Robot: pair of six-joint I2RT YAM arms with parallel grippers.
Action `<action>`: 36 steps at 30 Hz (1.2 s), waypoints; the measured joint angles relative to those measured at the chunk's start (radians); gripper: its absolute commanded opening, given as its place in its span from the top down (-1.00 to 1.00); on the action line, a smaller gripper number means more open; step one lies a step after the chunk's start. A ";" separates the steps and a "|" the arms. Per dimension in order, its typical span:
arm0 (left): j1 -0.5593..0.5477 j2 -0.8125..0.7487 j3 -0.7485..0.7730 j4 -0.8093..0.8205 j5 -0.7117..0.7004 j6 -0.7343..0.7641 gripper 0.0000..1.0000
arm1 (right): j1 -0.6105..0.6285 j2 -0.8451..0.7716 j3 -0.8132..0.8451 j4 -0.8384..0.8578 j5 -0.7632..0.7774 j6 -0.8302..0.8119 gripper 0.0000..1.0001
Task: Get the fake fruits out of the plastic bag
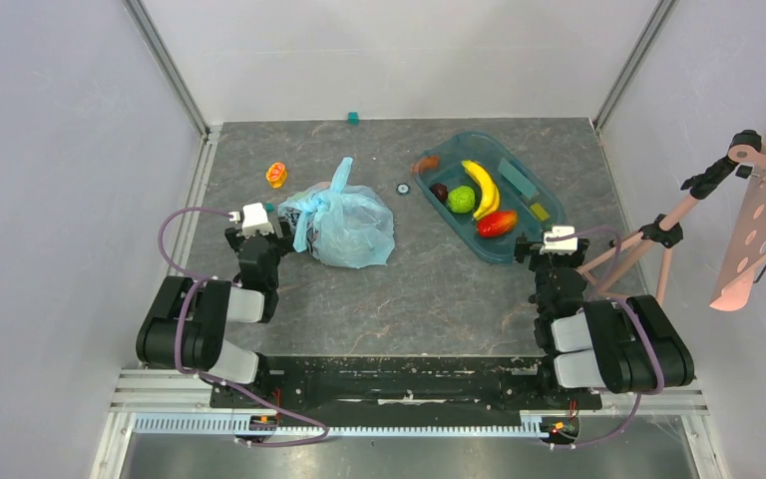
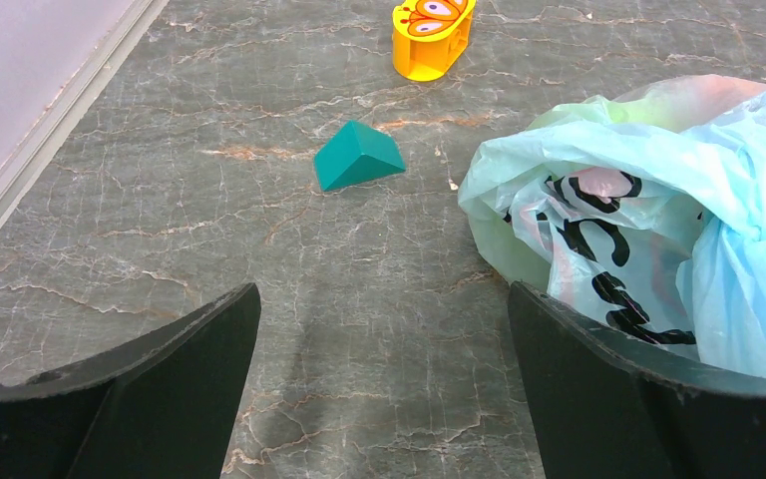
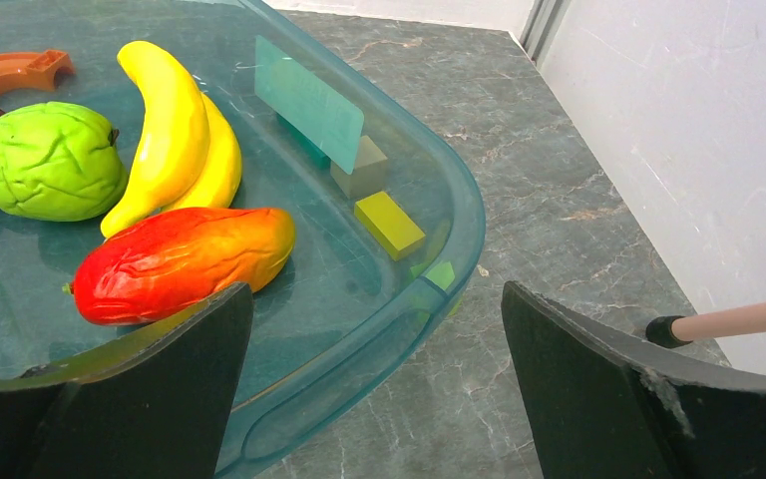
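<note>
Your left gripper (image 2: 381, 299) stands wide open and empty, low over the table (image 2: 160, 220). The plastic bag (image 2: 658, 220) lies just ahead of it and to its right, bunched up, its crinkled blue film close against the right finger (image 2: 598, 399). You cannot tell whether they touch. The fake fruits (image 2: 688, 100) show only as pale green and pinkish shapes through the film. A teal wedge (image 2: 357, 155) and a yellow toy (image 2: 431, 35) lie beyond, left of the bag.

Your right gripper (image 3: 376, 294) is also spread open and holds nothing. It hangs at the near end of the teal tray (image 3: 449, 230), well apart from the bag. The tray holds a banana (image 3: 170, 130) and a mango (image 3: 185, 261).

The tabletop is grey and marbled, with white walls around it. A pink stand (image 1: 658, 239) is at the right.
</note>
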 measured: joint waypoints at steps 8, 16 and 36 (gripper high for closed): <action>-0.001 -0.010 -0.012 0.013 -0.007 0.001 -0.99 | 0.000 0.000 0.000 0.000 0.000 0.000 -0.96; -0.018 -0.311 0.081 -0.346 -0.162 -0.073 -0.99 | 0.000 0.000 0.000 0.000 0.000 0.000 -0.96; -0.024 -0.401 0.625 -1.361 -0.026 -0.478 -0.99 | 0.016 -0.275 0.070 -0.418 0.024 0.076 -0.96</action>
